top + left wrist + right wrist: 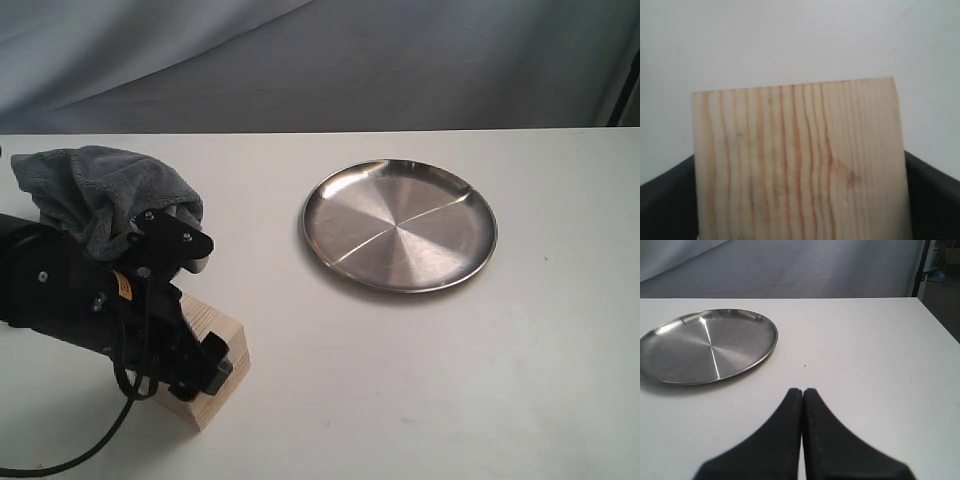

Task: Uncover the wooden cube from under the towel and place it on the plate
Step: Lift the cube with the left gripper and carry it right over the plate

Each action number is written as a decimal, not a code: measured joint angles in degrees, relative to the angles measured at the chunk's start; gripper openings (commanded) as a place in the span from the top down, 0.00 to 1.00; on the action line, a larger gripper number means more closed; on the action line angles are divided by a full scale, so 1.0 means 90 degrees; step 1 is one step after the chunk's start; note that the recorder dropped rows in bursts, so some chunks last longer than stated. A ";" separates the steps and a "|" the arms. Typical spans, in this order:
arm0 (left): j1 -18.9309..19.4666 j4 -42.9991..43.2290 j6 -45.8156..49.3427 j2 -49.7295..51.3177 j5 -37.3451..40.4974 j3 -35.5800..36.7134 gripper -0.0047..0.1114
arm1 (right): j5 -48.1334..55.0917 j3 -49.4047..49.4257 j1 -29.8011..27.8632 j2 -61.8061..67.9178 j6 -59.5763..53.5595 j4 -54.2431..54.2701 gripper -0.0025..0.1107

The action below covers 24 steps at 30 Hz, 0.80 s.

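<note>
The pale light-wood cube sits flat on the white desk near its front-left corner. It is fully out from under the dark grey fleecy towel, which lies bunched against the left edge just behind it. The black left gripper straddles the cube. In the left wrist view its dark fingers meet two opposite sides of the wood with no gap showing, so I judge it to be grasping the cube. The round stainless-steel plate lies bare around the middle of the desk, a little nearer the back edge and well apart from the cube. The black right gripper is clenched on nothing, hanging over the desk on the side of the plate towards the right edge.

The step in hand looks like the lift and carry. To do it well:

- Check the grip first. The fingers sit on smooth sawn faces, so a light squeeze could let the wood slide.
- Raise the cube straight up until it clears the desk, then travel. The plate's rim is low but would catch a dragged corner.
- Watch the towel, which touches the arm's upper side. A snagged fold could trail along towards the plate.
- Lower the cube over the plate's centre and keep it level. The polished steel gives little friction, so a tilted release may let it skid.
- Leave the right arm where it is.
</note>
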 measured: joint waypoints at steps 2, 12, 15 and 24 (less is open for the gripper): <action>0.0000 0.0000 0.0000 -0.0156 0.0014 -0.0086 0.96 | 0.0000 0.0000 0.0000 0.0000 0.0000 0.0000 0.98; 0.0000 -0.0025 0.0000 -0.1284 -0.1428 -0.0308 0.96 | 0.0000 0.0000 0.0000 0.0000 0.0000 0.0000 0.98; 0.0000 -0.0025 0.0000 -0.1462 -0.2145 -0.0308 0.96 | 0.0000 0.0000 0.0000 0.0000 0.0000 0.0000 0.98; -0.0138 0.0517 0.0000 -0.1474 -0.3752 -0.0308 0.96 | 0.0000 0.0000 0.0000 0.0000 0.0000 0.0000 0.98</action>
